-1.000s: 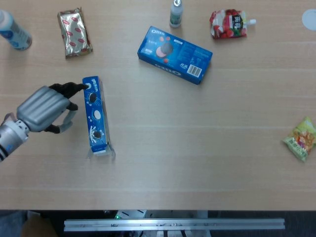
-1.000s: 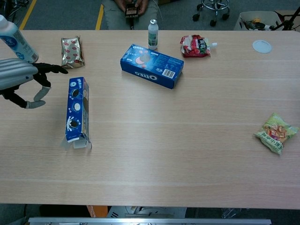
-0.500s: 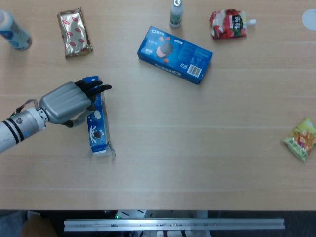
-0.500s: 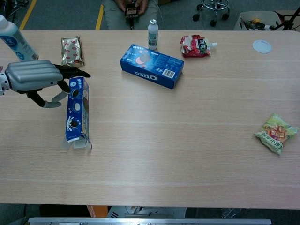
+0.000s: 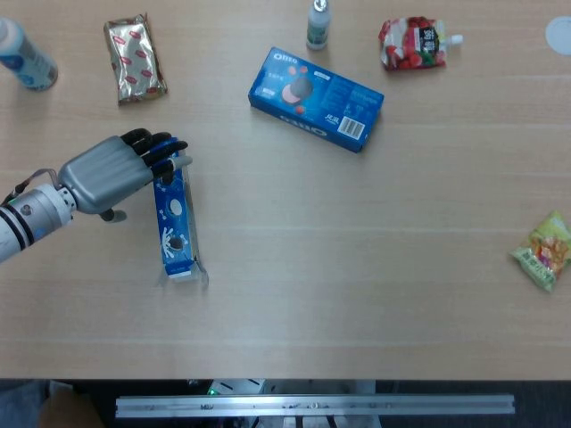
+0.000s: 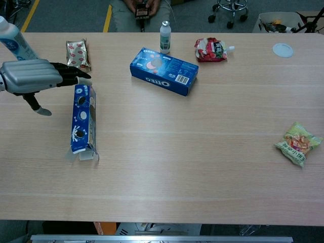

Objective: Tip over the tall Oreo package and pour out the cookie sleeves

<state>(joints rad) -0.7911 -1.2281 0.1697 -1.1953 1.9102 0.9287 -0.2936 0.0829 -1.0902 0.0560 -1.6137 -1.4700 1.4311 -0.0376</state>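
Observation:
The tall blue Oreo package (image 5: 174, 223) (image 6: 82, 121) lies flat on its side on the table, long axis running away from me. Its end flaps (image 5: 185, 275) (image 6: 87, 155) stand open at the near end. No cookie sleeves show outside it. My left hand (image 5: 107, 174) (image 6: 33, 76) reaches in from the left, its dark fingertips (image 5: 165, 147) stretched over the package's far end and the thumb hanging apart to the left. It grips nothing, and whether the fingertips touch the package cannot be told. My right hand appears in neither view.
A wide Oreo box (image 5: 317, 98) (image 6: 163, 71) lies at centre back. A gold snack packet (image 5: 134, 58) and a white-blue bottle (image 5: 25, 58) sit at the back left. A small bottle (image 5: 318, 25), a red pouch (image 5: 415, 43) and a green snack bag (image 5: 546, 251) are to the right.
My left hand has moved right from beside the package to over its far end, and its fingers have straightened from a curled pose. The package has not shifted.

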